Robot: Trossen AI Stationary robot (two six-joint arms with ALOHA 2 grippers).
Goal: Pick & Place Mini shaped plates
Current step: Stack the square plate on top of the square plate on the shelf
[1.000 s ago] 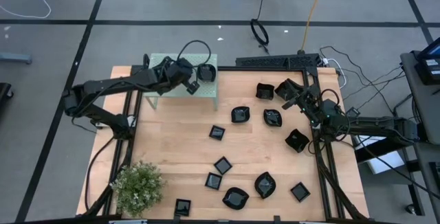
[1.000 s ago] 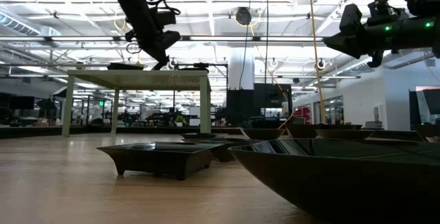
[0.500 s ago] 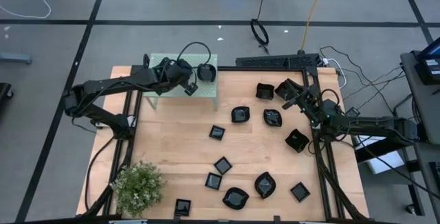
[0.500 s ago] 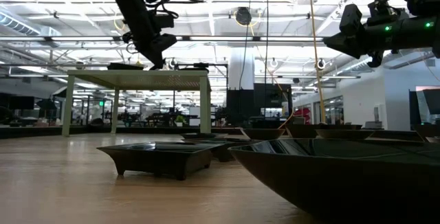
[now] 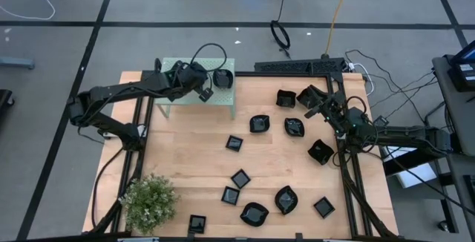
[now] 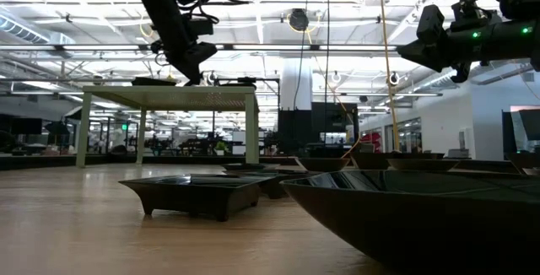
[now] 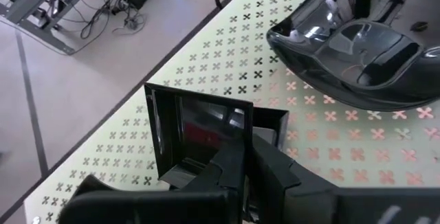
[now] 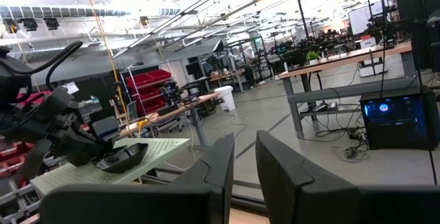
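Observation:
My left gripper [image 5: 206,91] is over the pale green perforated stand [image 5: 185,102], shut on a small square black plate [image 7: 199,131]. A wavy-rimmed black plate [image 7: 357,52] rests on its base on the stand top, just beyond the held one, also visible in the high view [image 5: 223,79]. Several more black plates lie flat on the table, among them a square one [image 5: 234,143] and a round one [image 5: 259,123]. My right gripper [image 5: 313,110] waits raised near the table's right edge, slightly open and touching nothing, its narrow gap visible in the right wrist view [image 8: 245,145]. My left gripper pinches the square plate by the rim wall nearest the wrist [image 7: 240,138], between its two fingers [image 7: 227,172]. The fingers slant down from the table's left. The plate is tipped steeply, its hollow facing the wrist camera, just above the stand top; whether it touches the stand I cannot tell.
A potted green plant [image 5: 148,201] stands at the table's near left corner. Plates cluster by the right arm [image 5: 295,127] and along the near edge [image 5: 254,213]. In the low view a square plate [image 6: 198,192] and a large near dish [image 6: 422,216] fill the foreground.
My left gripper, still shut on the square plate, has barely moved above the stand. My right arm has kept still.

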